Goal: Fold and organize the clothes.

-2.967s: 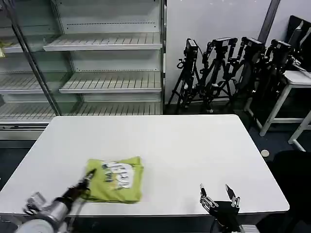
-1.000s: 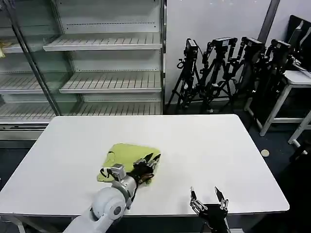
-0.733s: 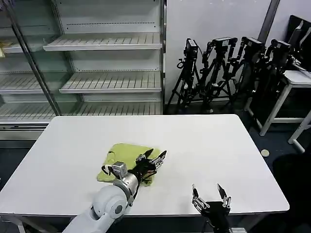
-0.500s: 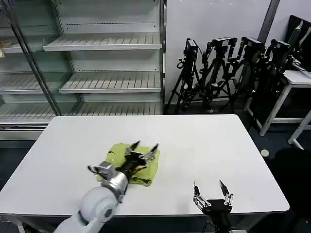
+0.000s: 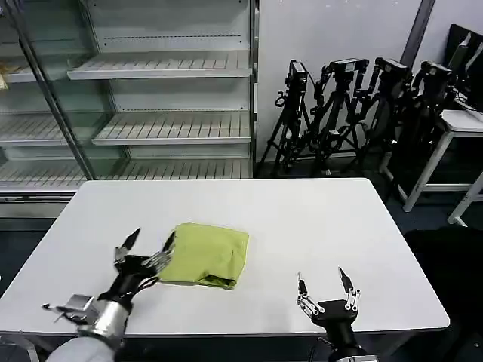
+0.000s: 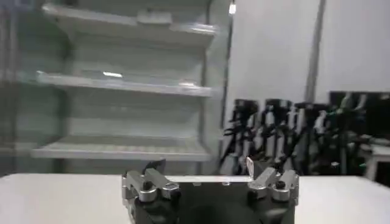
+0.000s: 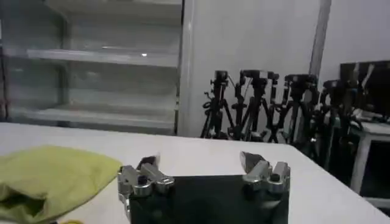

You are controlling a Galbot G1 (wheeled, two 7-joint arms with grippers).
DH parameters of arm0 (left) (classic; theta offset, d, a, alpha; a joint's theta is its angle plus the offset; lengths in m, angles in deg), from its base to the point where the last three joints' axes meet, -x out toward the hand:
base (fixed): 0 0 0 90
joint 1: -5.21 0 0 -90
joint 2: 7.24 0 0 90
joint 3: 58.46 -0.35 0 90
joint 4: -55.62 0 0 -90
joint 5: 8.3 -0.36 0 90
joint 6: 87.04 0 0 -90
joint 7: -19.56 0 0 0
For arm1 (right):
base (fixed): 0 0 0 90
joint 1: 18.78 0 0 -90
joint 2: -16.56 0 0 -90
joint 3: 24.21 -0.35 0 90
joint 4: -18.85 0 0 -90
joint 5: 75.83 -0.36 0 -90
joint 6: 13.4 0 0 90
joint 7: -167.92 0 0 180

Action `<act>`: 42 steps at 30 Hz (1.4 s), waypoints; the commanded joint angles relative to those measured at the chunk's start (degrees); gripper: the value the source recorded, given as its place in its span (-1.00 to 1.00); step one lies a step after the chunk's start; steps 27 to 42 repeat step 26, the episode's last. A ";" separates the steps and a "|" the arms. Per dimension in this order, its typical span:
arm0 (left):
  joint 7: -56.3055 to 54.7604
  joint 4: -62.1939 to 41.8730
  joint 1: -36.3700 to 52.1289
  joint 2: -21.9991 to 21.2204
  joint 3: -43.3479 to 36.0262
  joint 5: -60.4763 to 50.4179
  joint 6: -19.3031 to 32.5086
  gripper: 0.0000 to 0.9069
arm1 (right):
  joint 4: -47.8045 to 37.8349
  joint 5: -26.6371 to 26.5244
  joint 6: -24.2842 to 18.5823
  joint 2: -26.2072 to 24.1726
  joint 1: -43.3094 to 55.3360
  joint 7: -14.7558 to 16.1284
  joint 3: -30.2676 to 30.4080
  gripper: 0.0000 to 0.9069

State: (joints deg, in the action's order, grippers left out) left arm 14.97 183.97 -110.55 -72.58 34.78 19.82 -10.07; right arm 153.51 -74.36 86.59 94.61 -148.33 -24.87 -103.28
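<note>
At the near edge of the table (image 5: 317,219), the right gripper (image 5: 327,289) hovers toward the right corner with its fingers spread wide and nothing between them. The left gripper (image 5: 147,245) is over the near left part of the table, fingers spread apart as well, holding nothing; one fingertip is just beside the left edge of the T-shirt (image 5: 207,253), though whether it touches the cloth cannot be told.

The T-shirt lies folded into a compact, roughly square bundle left of the table's centre, plain lime side up, its near edge showing a dark fold opening. From the right wrist view the T-shirt (image 7: 52,179) sits on the tabletop well apart from the right gripper (image 7: 201,170).

Beyond the table stand empty shelves (image 5: 162,68) on the left and a cluster of tripods (image 5: 355,113) against the wall on the right.
</note>
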 commanded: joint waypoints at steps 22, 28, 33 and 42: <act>3.96 7.69 -17.67 -6.08 11.07 -6.36 2.98 1.00 | 2.30 1.52 -3.02 1.34 0.64 -1.66 -0.19 1.00; 4.41 8.11 -17.77 -6.07 10.74 -6.67 3.08 1.00 | 2.52 1.17 -4.38 1.47 0.31 -0.63 -0.32 1.00; 4.41 8.11 -17.77 -6.07 10.74 -6.67 3.08 1.00 | 2.52 1.17 -4.38 1.47 0.31 -0.63 -0.32 1.00; 4.41 8.11 -17.77 -6.07 10.74 -6.67 3.08 1.00 | 2.52 1.17 -4.38 1.47 0.31 -0.63 -0.32 1.00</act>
